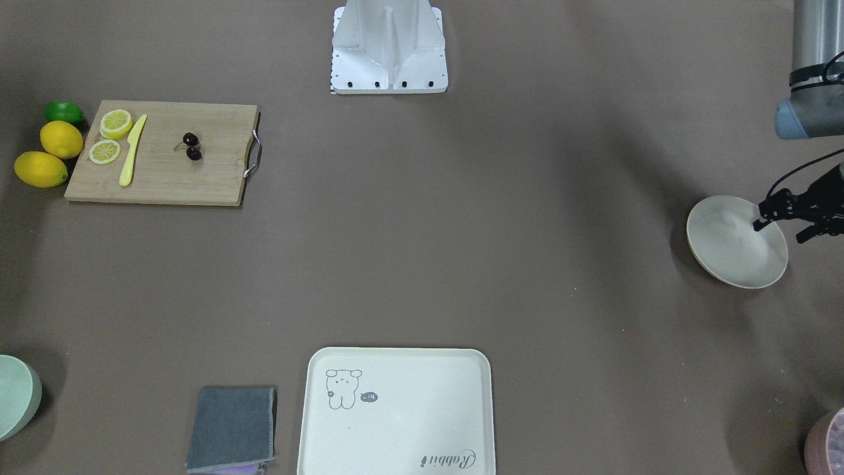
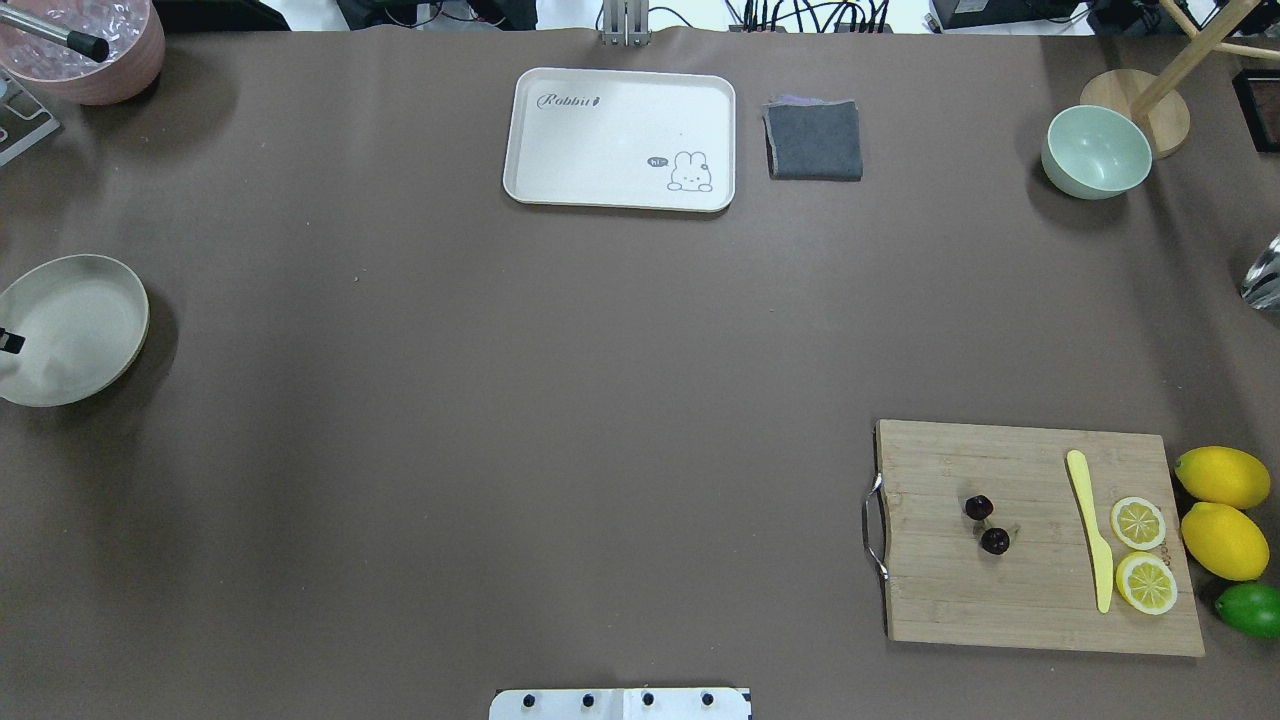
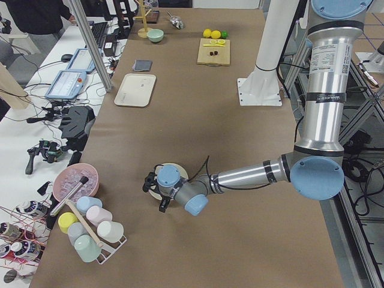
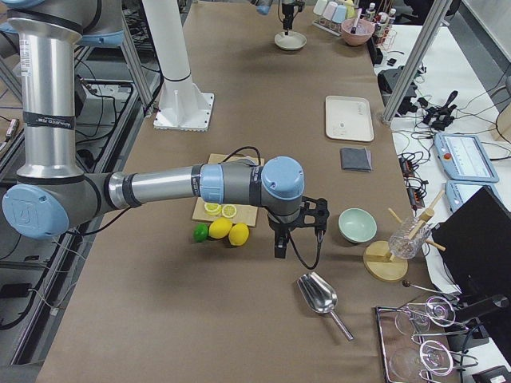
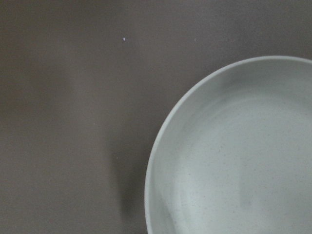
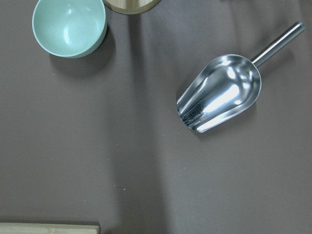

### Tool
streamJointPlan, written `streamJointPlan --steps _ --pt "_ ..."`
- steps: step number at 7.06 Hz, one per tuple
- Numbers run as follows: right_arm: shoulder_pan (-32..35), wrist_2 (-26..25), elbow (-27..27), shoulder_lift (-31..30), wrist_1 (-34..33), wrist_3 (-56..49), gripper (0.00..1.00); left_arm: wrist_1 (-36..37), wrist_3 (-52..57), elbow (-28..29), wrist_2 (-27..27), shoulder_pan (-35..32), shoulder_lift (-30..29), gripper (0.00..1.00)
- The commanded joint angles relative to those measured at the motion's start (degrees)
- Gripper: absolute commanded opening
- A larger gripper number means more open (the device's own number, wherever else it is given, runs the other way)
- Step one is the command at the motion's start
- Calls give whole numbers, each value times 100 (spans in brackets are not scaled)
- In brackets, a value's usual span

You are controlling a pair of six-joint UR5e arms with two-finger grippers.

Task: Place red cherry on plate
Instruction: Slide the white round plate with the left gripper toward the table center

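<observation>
Front view: two cherries lie mid-board (image 1: 165,178), w/ knife (image 1: 132,158), lemon slices (image 1: 111,137) and lemons (image 1: 53,155) toward the board's outer end. Plate (image 1: 732,254) sits well apart at the opposite side, bare table (image 1: 422,264) btwn them. Left end effector (image 1: 780,231) hangs over the plate's edge, fingers parted, empty.

Overhead: tray (image 2: 620,140), cloth (image 2: 815,140) and bowl (image 2: 1095,150) line the far edge, off the board-to-plate line.

Left side view: left arm bent at the elbow, forearm low, wrist by the plate.

Right side view: right end effector (image 4: 297,235) points down btwn lemons and bowl, scoop (image 4: 319,297) near; it's open.
</observation>
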Motion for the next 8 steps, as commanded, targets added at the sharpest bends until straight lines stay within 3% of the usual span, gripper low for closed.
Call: streamJointPlan --steps 1,2,5,8 --pt "0 -1 3 4 0 0 100 -4 4 6 -16 14 15 16" --pt "0 -1 -6 13 0 0 100 -4 4 -12 -24 14 23 0" --pt "0 17 21 -13 0 0 100 153 -197 -135 -234 -257 -195 0" --pt "0 8 30 -40 0 -8 100 1870 -374 -501 -1156 -952 -1107 0"
